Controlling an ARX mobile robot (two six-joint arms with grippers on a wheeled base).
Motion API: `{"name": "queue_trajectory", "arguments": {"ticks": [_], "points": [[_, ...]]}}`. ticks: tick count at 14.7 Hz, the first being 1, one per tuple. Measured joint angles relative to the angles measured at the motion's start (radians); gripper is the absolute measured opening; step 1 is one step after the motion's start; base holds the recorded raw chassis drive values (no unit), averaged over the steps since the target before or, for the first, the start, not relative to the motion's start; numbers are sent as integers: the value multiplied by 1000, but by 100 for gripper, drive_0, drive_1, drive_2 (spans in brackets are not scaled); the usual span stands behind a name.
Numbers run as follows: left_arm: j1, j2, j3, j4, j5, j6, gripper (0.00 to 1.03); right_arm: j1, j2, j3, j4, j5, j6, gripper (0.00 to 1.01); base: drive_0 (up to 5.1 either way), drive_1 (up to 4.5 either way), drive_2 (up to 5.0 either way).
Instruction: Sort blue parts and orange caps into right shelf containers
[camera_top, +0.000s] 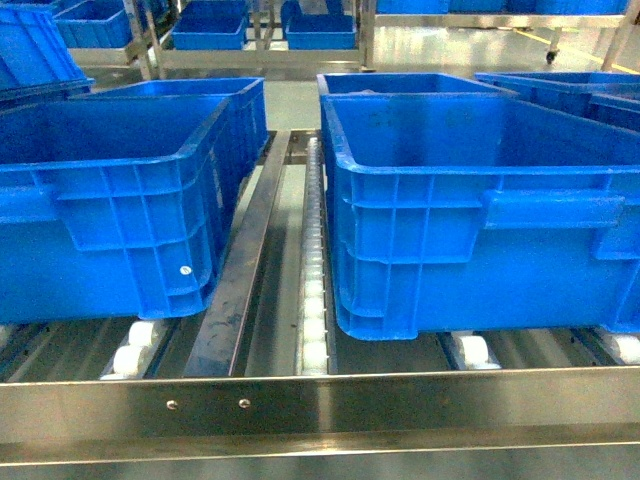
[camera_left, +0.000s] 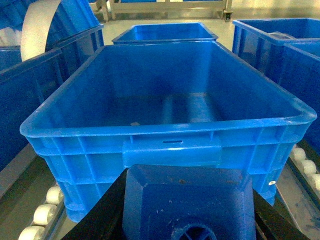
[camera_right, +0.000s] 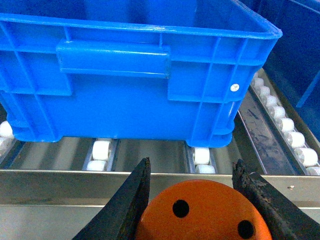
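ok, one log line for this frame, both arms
left gripper: shut on blue part | right gripper: shut on orange cap | both short of crates | nothing dropped in yet

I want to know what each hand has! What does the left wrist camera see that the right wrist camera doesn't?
Only the left wrist view shows a blue part in the left pincer and the bare inside of a crate. Only the right wrist view shows an orange cap in the right pincer. Both show a big blue crate on white rollers.
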Motion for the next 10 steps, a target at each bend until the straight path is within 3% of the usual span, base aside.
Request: {"name": "queue_trajectory", "arguments": {"ticks": [10], "points": [[0, 0, 0, 0, 0, 0, 44, 0, 0, 0, 0, 0, 0, 43, 0, 0, 0]]}}
